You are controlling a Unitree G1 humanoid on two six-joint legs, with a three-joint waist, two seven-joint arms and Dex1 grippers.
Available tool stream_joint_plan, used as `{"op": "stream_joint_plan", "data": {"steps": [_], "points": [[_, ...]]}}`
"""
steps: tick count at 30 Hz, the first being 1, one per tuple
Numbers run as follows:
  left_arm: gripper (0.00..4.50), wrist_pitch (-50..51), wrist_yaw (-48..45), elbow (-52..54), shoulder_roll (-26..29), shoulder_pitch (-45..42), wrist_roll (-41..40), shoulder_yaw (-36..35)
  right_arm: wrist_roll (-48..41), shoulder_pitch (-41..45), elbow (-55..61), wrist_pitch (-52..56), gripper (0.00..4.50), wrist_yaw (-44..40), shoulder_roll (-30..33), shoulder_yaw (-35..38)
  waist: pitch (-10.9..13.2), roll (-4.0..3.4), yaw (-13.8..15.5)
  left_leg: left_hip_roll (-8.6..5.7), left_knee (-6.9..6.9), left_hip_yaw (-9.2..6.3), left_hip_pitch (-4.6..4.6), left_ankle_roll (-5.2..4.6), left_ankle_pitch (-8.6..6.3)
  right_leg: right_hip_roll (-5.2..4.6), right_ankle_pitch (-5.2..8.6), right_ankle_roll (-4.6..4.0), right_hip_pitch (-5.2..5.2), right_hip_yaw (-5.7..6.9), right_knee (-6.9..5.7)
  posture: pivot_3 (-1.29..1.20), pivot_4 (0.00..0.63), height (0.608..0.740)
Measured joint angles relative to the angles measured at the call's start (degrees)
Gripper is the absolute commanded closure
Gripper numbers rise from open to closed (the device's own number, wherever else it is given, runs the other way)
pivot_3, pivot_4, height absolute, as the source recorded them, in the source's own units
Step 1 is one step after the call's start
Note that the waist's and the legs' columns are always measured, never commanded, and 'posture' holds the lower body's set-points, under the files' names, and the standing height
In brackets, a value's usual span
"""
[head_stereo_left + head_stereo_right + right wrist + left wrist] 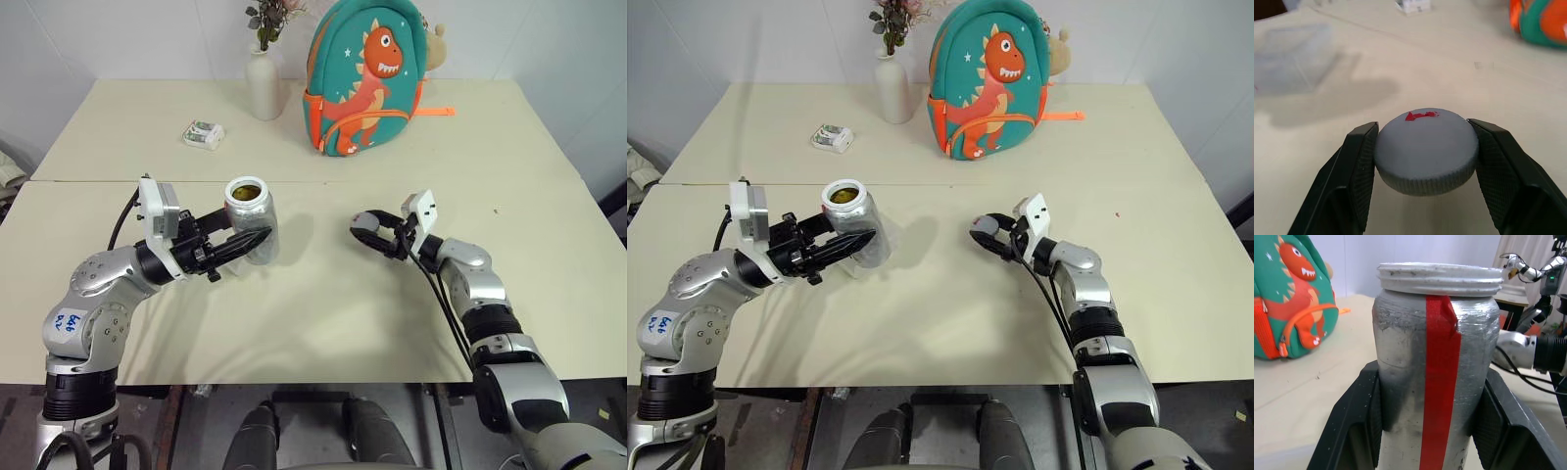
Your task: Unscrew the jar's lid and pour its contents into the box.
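The jar (pixel 252 220), silvery with a red strip down its side (pixel 1440 382), is held upright above the table with my left gripper (pixel 257 240) shut on its body. Its mouth is uncovered and the dark contents (pixel 246 192) show inside. To the right, low over the table, my right gripper (pixel 364 228) is shut on the lid (pixel 1425 149), a round grey cap with a small red mark. The box (pixel 1293 58), shallow and transparent, lies on the table beyond the lid in the right wrist view.
A dinosaur backpack (pixel 367 78) and a white vase (pixel 263 83) stand at the back of the table. A small white-and-green packet (pixel 204 134) lies at the back left. A seam (pixel 411 182) runs across the tabletop between the two halves.
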State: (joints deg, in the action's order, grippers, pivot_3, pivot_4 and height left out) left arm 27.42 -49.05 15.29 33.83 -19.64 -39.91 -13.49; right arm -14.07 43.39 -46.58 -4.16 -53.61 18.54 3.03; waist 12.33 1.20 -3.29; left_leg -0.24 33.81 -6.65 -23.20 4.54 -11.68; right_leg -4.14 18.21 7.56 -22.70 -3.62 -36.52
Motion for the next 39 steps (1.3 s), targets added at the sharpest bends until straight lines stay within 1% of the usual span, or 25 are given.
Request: {"op": "stream_joint_plan", "data": {"steps": [2, 3, 4, 7, 12, 16, 21, 24, 26, 29, 31, 33, 36, 39], "points": [[2.51, 0.1, 0.4, 0.5, 0.1, 0.3, -0.2, -0.1, 0.1, 0.4, -1.5, -1.0, 1.96, 0.0, 0.0, 0.1, 0.0, 0.0, 0.0, 0.0, 0.0, 0.0, 0.0, 0.0, 0.0, 0.0, 0.0, 0.0, 0.0, -0.01, 0.0, 0.0, 0.15, 0.74], [2.51, 0.1, 0.6, 1.0, 0.2, 0.6, -0.4, -0.2, 0.1, 0.6, -2.0, -1.1, 1.23, -0.2, 0.1, 0.2, 0.0, 0.0, 0.0, 0.0, 0.0, 0.0, 0.0, 0.0, 0.0, 0.0, 0.0, 0.0, 0.0, -0.01, 0.01, 0.0, 0.15, 0.74], [2.51, 0.2, 0.7, 1.4, 0.4, 0.9, -0.4, -0.2, 0.1, 0.8, -2.3, -1.1, 0.98, -0.3, 0.1, 0.4, 0.0, 0.0, 0.0, 0.0, 0.0, 0.0, 0.0, 0.0, 0.0, 0.0, 0.0, 0.0, 0.01, -0.01, 0.0, 0.0, 0.15, 0.74], [2.51, 0.2, 0.9, 2.2, 1.1, 1.9, -0.5, -0.9, 0.0, 1.0, -2.9, -0.9, 0.04, -0.9, 0.1, 1.0, 0.0, 0.0, 0.1, 0.0, 0.02, 0.0, 0.04, 0.0, 0.0, 0.0, 0.0, 0.0, 0.05, -0.01, 0.0, 0.0, 0.15, 0.74], [2.51, 0.1, 0.9, 2.3, 2.4, 2.6, -0.2, -1.3, -0.2, 0.9, -1.2, 1.1, 0.04, -5.1, 1.4, 1.1, 0.0, 0.0, 0.1, -0.01, 0.02, 0.0, 0.02, 0.0, 0.0, 0.0, 0.0, 0.0, 0.05, -0.01, 0.01, 0.0, 0.15, 0.74], [2.51, -0.3, 0.8, 2.3, 5.1, 2.9, 1.0, -2.2, -3.0, 2.2, 8.8, 7.4, 0.04, -13.3, 5.8, 0.1, 0.1, -0.11, 0.0, 0.0, -0.03, 0.0, 0.02, 0.0, 0.0, 0.01, 0.0, 0.0, 0.02, -0.01, 0.03, 0.0, 0.15, 0.74], [2.51, 1.5, 0.8, 2.2, 9.7, 5.9, 0.6, -7.1, -8.8, 10.9, 23.1, 18.5, 0.04, -20.8, 9.2, -0.8, 0.1, -0.16, -0.3, 0.09, -0.15, -0.01, 0.05, 0.0, -0.01, 0.07, 0.06, -0.11, -0.05, -0.01, 0.01, 0.0, 0.15, 0.74], [2.51, 3.2, 1.0, 2.2, 11.0, 7.1, -0.5, -10.1, -11.2, 13.3, 27.9, 23.5, 0.04, -22.2, 9.3, -1.8, 0.1, -0.13, 0.1, 0.1, -0.17, -0.02, 0.03, 0.04, -0.05, 0.05, 0.09, -0.14, -0.05, 0.02, 0.06, 0.0, 0.15, 0.74], [2.51, 4.3, 2.2, 2.2, 11.5, 7.4, -0.8, -12.0, -12.0, 13.3, 28.7, 26.0, 0.04, -22.1, 9.2, -2.6, 0.1, -0.12, 0.4, 0.06, -0.16, -0.02, -0.02, 0.04, -0.05, 0.0, 0.09, -0.13, -0.05, 0.03, 0.11, 0.0, 0.15, 0.74], [2.51, 5.9, 6.2, 2.0, 11.9, 7.4, -0.5, -14.8, -12.0, 13.3, 29.0, 27.5, 0.04, -22.6, 9.3, -3.1, 0.1, -0.1, 0.7, 0.02, -0.16, -0.01, -0.05, 0.04, -0.05, -0.05, 0.08, -0.1, -0.05, 0.03, 0.17, 0.0, 0.15, 0.74], [2.51, 6.2, 7.6, 2.1, 12.4, 7.9, 0.1, -15.3, -12.0, 12.9, 30.0, 27.8, 0.04, -23.4, 9.6, -3.5, 0.1, -0.11, 0.7, 0.03, -0.2, -0.01, -0.05, 0.03, -0.06, -0.05, 0.07, -0.1, -0.05, 0.03, 0.21, 0.0, 0.15, 0.74], [2.51, 5.2, 9.5, 2.4, 12.5, 9.3, 3.3, -14.7, -11.7, 11.7, 30.7, 27.0, 0.04, -24.1, 9.9, -4.3, 0.1, -0.11, 0.7, 0.03, -0.27, 0.0, -0.03, 0.04, -0.06, -0.04, 0.08, -0.1, -0.05, 0.03, 0.26, 0.0, 0.15, 0.74], [2.51, 2.0, 15.7, 2.1, 11.4, 8.8, 11.0, -11.9, -11.1, 10.2, 30.7, 26.4, 0.04, -24.4, 9.9, -5.5, 0.1, -0.1, 0.8, 0.03, -0.26, 0.0, -0.05, 0.04, -0.06, -0.04, 0.07, -0.08, -0.07, 0.03, 0.25, 0.0, 0.15, 0.74], [2.51, -1.4, 19.7, 1.6, 12.0, 6.8, 18.9, -7.2, -11.1, 10.1, 30.8, 25.9, 0.04, -24.1, 9.8, -5.5, 0.1, -0.1, 0.8, 0.03, -0.25, 0.0, -0.05, 0.04, -0.06, -0.02, 0.06, -0.07, -0.07, 0.03, 0.24, 0.0, 0.15, 0.74]]}}
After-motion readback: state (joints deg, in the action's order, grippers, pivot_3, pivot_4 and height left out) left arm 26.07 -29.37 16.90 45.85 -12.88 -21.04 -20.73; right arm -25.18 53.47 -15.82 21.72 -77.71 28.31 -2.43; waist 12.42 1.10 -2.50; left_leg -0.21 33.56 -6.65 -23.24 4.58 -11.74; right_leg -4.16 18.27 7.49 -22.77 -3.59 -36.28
